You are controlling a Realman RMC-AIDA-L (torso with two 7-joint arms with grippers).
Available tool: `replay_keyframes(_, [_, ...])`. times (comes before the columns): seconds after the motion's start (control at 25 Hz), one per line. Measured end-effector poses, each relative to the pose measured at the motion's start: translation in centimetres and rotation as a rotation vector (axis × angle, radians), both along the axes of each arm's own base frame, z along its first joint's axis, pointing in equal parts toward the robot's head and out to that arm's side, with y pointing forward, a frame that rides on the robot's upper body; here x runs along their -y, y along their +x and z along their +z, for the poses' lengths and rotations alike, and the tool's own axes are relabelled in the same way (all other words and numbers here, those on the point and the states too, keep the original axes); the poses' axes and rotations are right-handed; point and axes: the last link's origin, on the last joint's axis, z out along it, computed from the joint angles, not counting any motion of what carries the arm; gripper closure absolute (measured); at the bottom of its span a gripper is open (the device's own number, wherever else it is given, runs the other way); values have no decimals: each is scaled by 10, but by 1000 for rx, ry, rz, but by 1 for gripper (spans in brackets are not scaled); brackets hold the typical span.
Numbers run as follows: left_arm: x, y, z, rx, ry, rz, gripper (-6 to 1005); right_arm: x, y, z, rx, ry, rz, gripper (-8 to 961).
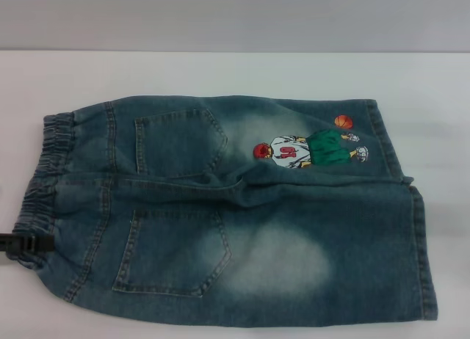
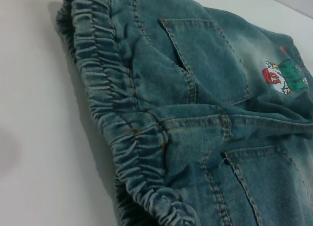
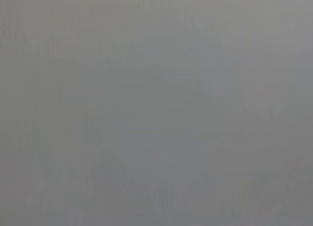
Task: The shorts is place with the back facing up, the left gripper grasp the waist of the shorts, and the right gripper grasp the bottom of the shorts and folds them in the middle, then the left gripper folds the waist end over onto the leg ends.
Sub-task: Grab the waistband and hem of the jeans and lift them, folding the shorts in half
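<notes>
Shorts [image 1: 235, 214] flat on table [image 1: 220, 71], back up. Left tool [image 1: 26, 243] at waist [image 1: 48, 177]; opening: cannot tell. Right tool unseen. Denim soft, heavyish; take hold at elastic band and hems [image 1: 422, 251].

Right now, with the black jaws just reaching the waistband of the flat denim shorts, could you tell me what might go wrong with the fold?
1. The left gripper sits at the near end of the ruffled elastic waist; a shallow bite there could slip off the bunched gathers.
2. The faded blue denim shorts show a ridge between the legs, so the halves may fold unevenly.
3. The right gripper is out of sight; the leg hems are unheld.
</notes>
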Motion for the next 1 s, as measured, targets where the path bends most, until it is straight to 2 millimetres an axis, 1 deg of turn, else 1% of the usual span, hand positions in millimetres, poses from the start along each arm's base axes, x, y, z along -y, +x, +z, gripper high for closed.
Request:
replay_keyframes(0.4, [0, -3, 0, -9, 14, 11, 210, -3, 2, -1, -3, -14, -20, 302])
replay_keyframes(0.56, [-2, -6, -1, -40, 7, 40, 236, -4, 1, -1, -3, -14, -19, 302])
replay_keyframes(0.8, [-5, -8, -1, -72, 16, 42, 514, -4, 1, -1, -3, -15, -18, 302])
replay_keyframes(1.0, [-7, -8, 2, -72, 29, 44, 621, -4, 2, -1, -3, -16, -19, 302])
